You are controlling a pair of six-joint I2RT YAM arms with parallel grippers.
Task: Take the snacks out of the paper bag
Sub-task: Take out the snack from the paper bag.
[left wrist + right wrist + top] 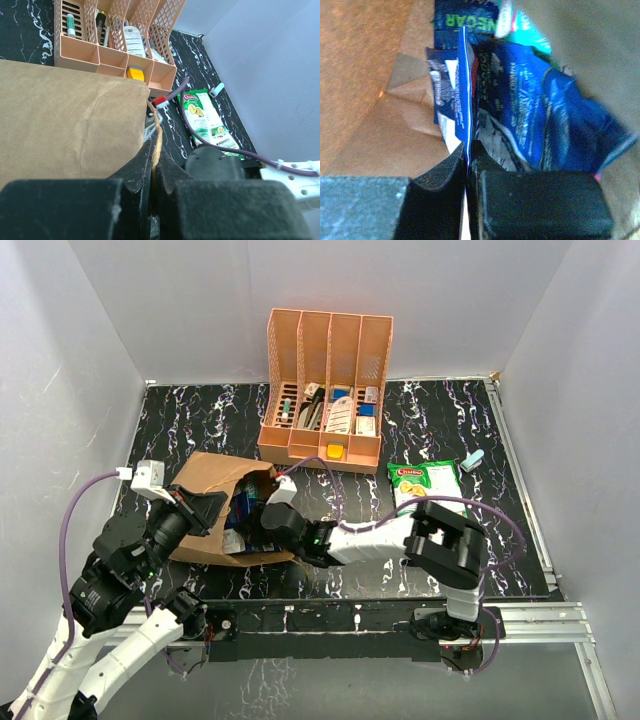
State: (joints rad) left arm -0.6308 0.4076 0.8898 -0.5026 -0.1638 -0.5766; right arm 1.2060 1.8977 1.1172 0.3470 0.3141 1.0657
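Blue snacks (pixel 530 125) inside tipped brown paper bag (pixel 205 480)

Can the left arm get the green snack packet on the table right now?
Probably not. Its jaws are shut on the cord handle of the paper bag, and the right arm stretches across towards the bag, near the green snack packet.

Robot lab test cell. White panel walls (pixel 90 340) box in a black marbled bench (pixel 200 410); aluminium rail (pixel 540 618) with arm bases (pixel 448 628) at 6 o'clock.
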